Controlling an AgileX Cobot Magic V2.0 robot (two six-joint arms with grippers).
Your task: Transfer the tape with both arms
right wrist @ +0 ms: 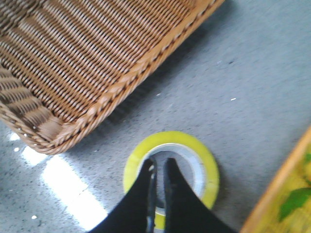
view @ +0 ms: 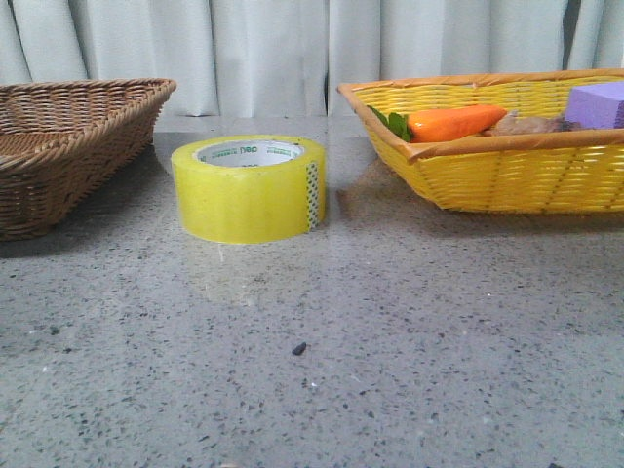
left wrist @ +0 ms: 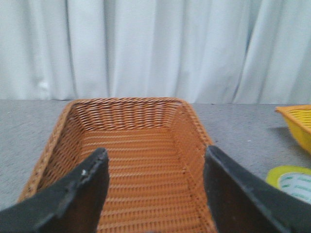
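The tape (view: 249, 190) is a wide yellow roll with a white core and green lettering. It lies flat on the grey table between two baskets. In the right wrist view my right gripper (right wrist: 158, 162) hangs above the tape (right wrist: 210, 171), its two dark fingers almost together with only a thin gap and nothing between them. In the left wrist view my left gripper (left wrist: 155, 153) is open and empty over the brown wicker basket (left wrist: 126, 101), and the tape's edge (left wrist: 291, 179) shows off to the side. Neither gripper shows in the front view.
The brown wicker basket (view: 68, 136) stands left of the tape and shows in the right wrist view (right wrist: 73, 58). A yellow woven basket (view: 507, 175) at the right holds a carrot (view: 453, 122) and a purple block (view: 597, 102). A white curtain hangs behind the table.
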